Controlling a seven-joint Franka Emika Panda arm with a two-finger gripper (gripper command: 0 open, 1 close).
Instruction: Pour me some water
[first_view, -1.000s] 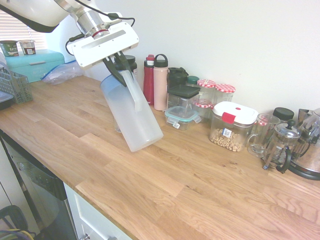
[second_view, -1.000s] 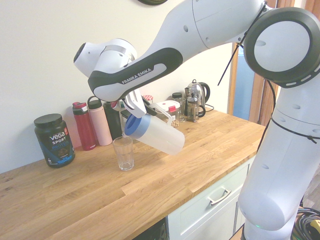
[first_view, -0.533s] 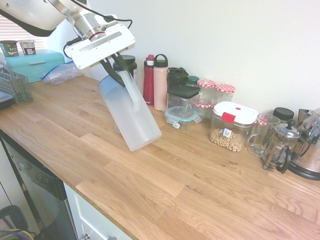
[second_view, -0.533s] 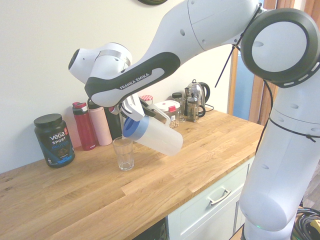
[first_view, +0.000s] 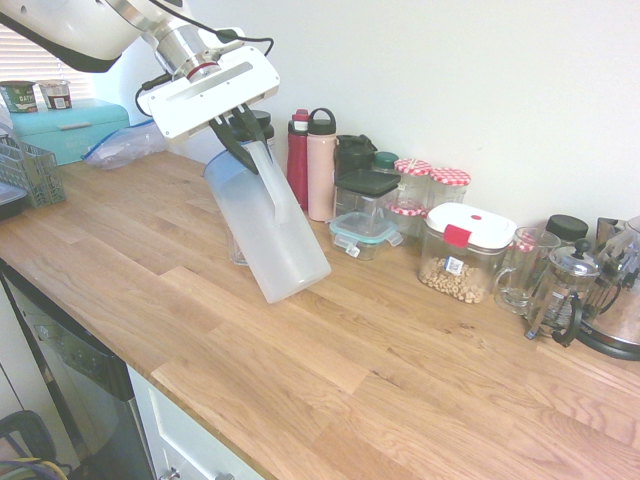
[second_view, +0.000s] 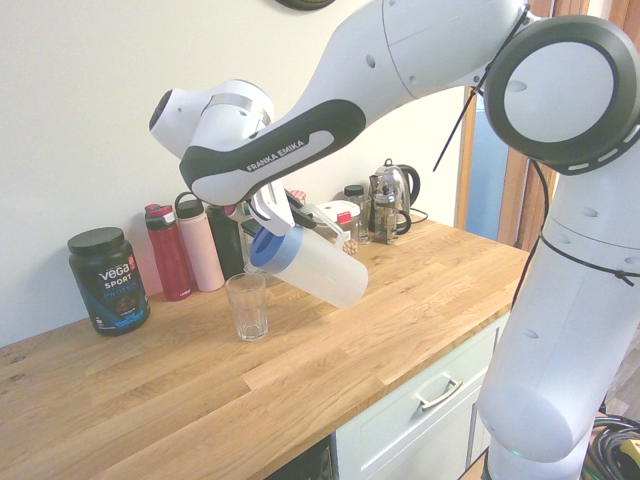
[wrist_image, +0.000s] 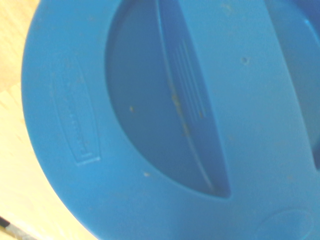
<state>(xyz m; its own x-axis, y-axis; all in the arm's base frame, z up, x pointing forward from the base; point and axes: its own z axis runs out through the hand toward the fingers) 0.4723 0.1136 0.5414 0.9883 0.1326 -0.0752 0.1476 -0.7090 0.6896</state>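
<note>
Above the wooden countertop (first_view: 330, 340), a frosted white pitcher (first_view: 268, 232) with a blue lid (second_view: 270, 249) hangs tilted in the air, carrying the water for the pour. Its lid end leans toward a clear drinking glass (second_view: 246, 306) standing upright on the counter; its base end hangs lower, off to the side of the glass, so its long axis slopes steeply. In the second exterior view the lid's rim sits just above and slightly to one side of the glass's mouth, not touching it. No stream of water can be made out.

Relative to the glass, the gripper (first_view: 237, 133) is higher up, clenched on the pitcher's looped white handle (first_view: 272, 178) near the lid end, so the pitcher hangs below and beyond it. The wrist view is filled by the blue lid.

Judging by this, the pour depends on keeping the spout over the glass while tipping the base higher.

Behind the glass, along the wall, stand a red bottle (second_view: 169, 251), a pink bottle (second_view: 200, 248) and a dark protein tub (second_view: 108, 279).
</note>
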